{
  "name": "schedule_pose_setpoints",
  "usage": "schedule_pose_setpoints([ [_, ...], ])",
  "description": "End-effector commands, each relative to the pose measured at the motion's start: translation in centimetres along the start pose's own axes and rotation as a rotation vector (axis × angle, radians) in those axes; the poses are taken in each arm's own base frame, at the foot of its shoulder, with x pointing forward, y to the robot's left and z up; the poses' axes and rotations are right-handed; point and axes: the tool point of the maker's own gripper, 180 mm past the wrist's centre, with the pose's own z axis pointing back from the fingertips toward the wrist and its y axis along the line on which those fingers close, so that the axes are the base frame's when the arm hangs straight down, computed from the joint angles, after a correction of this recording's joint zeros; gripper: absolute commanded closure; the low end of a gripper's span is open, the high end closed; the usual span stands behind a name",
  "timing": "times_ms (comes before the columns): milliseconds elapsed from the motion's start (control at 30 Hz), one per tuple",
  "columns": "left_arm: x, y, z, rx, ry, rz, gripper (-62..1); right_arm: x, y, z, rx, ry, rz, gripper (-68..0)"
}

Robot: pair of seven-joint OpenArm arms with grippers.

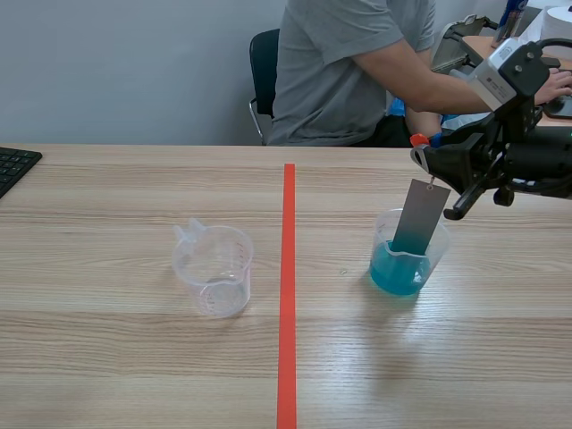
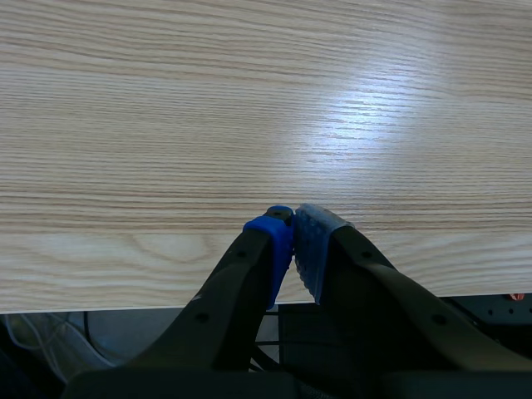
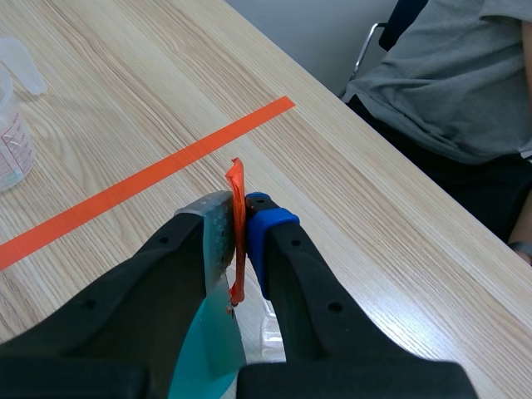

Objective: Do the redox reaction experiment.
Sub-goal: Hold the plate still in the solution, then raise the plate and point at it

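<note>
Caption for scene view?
Right tool holds a grey strip in the blue-liquid beaker; an empty beaker stands apart.

The table (image 1: 134,357) is pale wood-grain with a smooth, low-sheen top that throws a soft glare ahead of the left gripper (image 2: 293,229). The tape line (image 1: 288,295) is flat, matt orange-red. Left of the tape line stands a measuring cup (image 1: 214,268) of clear plastic. Right of it a similar plastic beaker (image 1: 436,246) holds glossy blue liquid (image 1: 398,273) and a dull grey, matt metal sheet (image 1: 420,219). The fingers (image 2: 391,291) are smooth black plastic with a faint shine, and their pads (image 2: 274,249) are dotted and rubbery, one blue and one translucent grey. A thin, shiny orange-red tab (image 3: 236,179) sits pinched between the right gripper's (image 3: 241,204) pads. The person's shirt (image 1: 331,80) is soft grey cloth.
</note>
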Motion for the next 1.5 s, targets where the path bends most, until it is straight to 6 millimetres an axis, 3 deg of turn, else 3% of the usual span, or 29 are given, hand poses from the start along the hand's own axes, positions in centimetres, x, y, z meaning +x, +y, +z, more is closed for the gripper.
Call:
schedule_pose_setpoints([
  [0, 0.7, 0.0, -0.1, -0.003, -0.021, -0.003, -4.4, 1.1, -0.5, 0.2, -0.001, -0.021, 0.021, -1.5],
  [267, 0.7, 0.0, -0.1, -0.003, -0.021, -0.003, -4.4, 2.7, -0.9, 0.6, -0.01, -0.018, 0.012, -1.5],
  [1167, 0.4, -0.3, -0.2, -0.011, -0.016, 0.002, -4.4, 12.9, -0.2, 4.1, 0.002, -0.102, 0.08, -1.5],
  [1467, 1.2, 0.0, -0.3, -0.025, -0.018, -0.035, -4.4, 14.1, 0.6, 4.6, 0.022, -0.118, 0.082, -1.5],
])
